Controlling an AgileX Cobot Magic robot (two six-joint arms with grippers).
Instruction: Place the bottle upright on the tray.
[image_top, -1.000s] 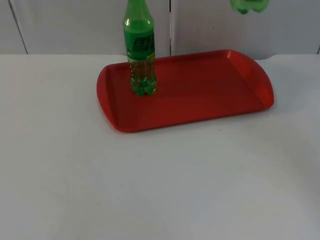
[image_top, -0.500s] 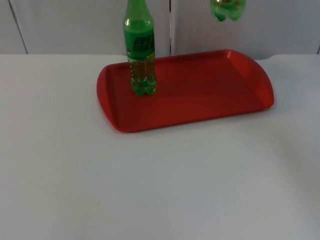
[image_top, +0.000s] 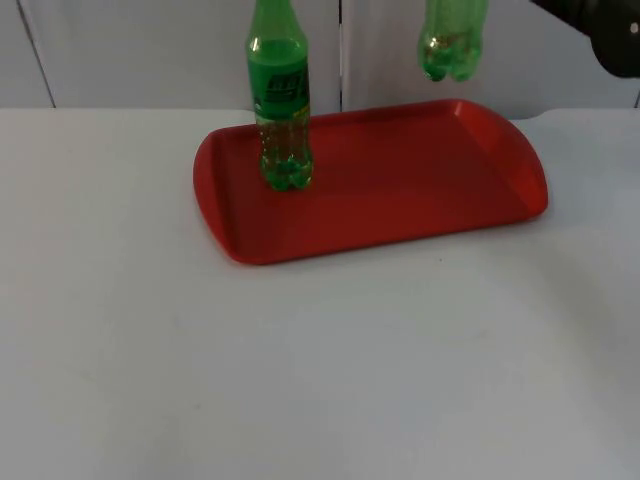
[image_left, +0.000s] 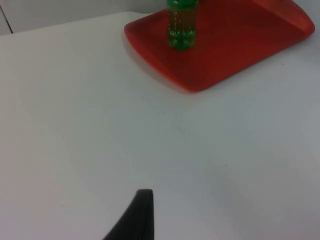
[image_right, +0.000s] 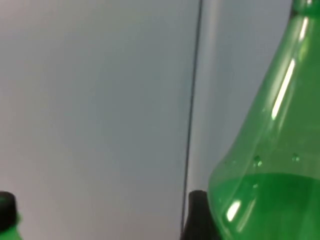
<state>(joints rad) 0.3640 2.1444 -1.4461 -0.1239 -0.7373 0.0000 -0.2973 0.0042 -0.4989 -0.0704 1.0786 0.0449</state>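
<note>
Bottle (image_top: 453, 45) hangs upright below my right end effector, above the red tray (image_top: 400, 190); the fingers pinch it. Lowering is left. Another bottle (image_top: 280, 100) stands there already.

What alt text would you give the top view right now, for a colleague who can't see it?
A green bottle hangs in the air above the far edge of a red tray, its base not yet touching. Another green bottle with a label stands upright on the tray's left part. Part of the right arm shows at the upper right, over the white table.
</note>
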